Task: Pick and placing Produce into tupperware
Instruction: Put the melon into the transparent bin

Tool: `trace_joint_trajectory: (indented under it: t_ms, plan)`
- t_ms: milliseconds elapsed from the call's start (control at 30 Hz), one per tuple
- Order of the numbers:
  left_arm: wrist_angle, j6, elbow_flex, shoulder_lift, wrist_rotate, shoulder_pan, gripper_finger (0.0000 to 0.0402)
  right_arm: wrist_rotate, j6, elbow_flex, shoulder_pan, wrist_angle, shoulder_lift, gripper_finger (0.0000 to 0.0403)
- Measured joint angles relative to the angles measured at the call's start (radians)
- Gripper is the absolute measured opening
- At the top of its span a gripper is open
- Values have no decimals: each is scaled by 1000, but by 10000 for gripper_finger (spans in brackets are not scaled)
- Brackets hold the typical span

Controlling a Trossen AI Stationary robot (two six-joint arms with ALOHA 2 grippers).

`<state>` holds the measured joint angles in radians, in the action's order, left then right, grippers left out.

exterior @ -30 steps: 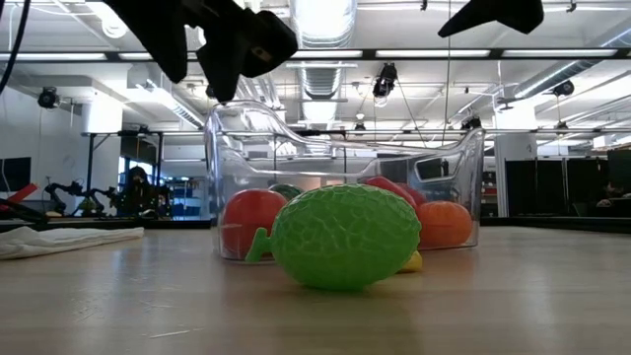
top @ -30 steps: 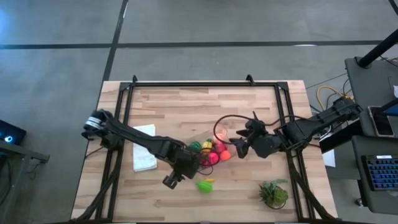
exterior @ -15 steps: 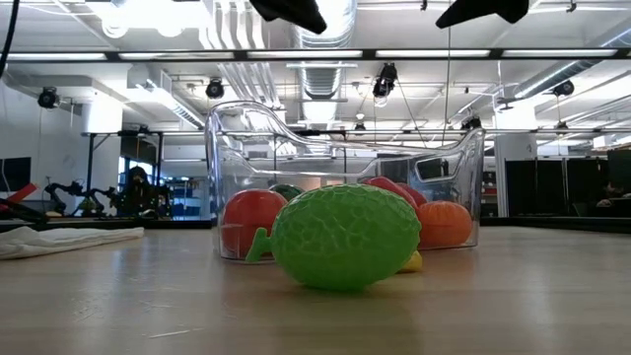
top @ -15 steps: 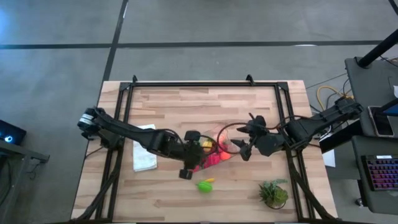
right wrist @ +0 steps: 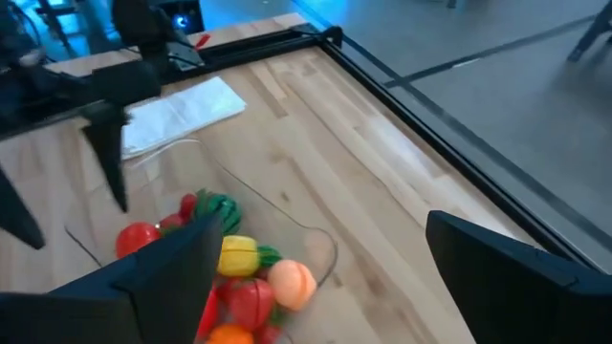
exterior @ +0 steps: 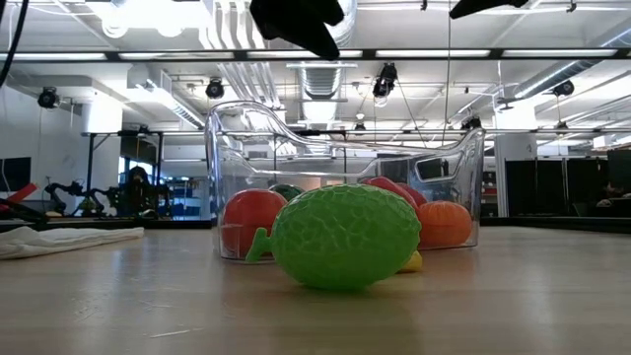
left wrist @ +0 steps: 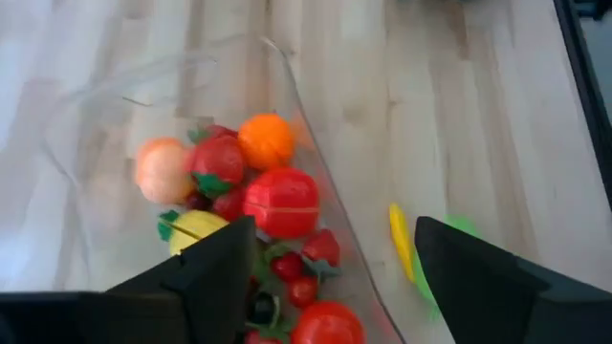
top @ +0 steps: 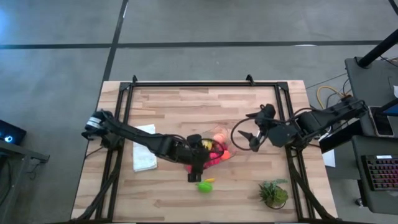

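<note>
The clear tupperware (top: 221,132) stands mid-table and holds red, orange and yellow produce (left wrist: 258,177), also seen in the right wrist view as produce (right wrist: 251,277). A lime green fruit (top: 204,185) lies on the table just near of it, with a small yellow piece (left wrist: 400,239) beside it; in the low view this green fruit (exterior: 345,237) fills the foreground before the tupperware (exterior: 246,148). My left gripper (left wrist: 333,229) hangs open above the tupperware's near wall, touching nothing. My right gripper (right wrist: 325,229) hovers open to the tupperware's right.
A white folded cloth (top: 144,155) lies left of the tupperware under the left arm. A spiky green plant tuft (top: 273,193) sits near the table's near right corner. A black frame rail (top: 205,84) runs along the far edge. Bare wood shows on the far half.
My left gripper has shifted a little to the right and farther in from just near-left of the tupperware and now hangs over the tupperware's near wall. My right gripper has drawn back toward the table's right edge, away from the tupperware. The produce and the tupperware have stayed put.
</note>
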<state>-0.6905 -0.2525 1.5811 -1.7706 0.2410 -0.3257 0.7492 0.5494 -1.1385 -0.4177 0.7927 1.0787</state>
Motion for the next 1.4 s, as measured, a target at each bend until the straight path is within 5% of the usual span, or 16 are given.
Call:
trace_joint_trajectory:
  t_ms: [467, 1400]
  plan:
    - [101, 77, -4, -111, -232, -114, 251, -50, 189, 9, 6, 236, -16, 359]
    - [80, -108, 26, -275, -171, -125, 251, -102, 263, 13, 3, 288, -17, 359]
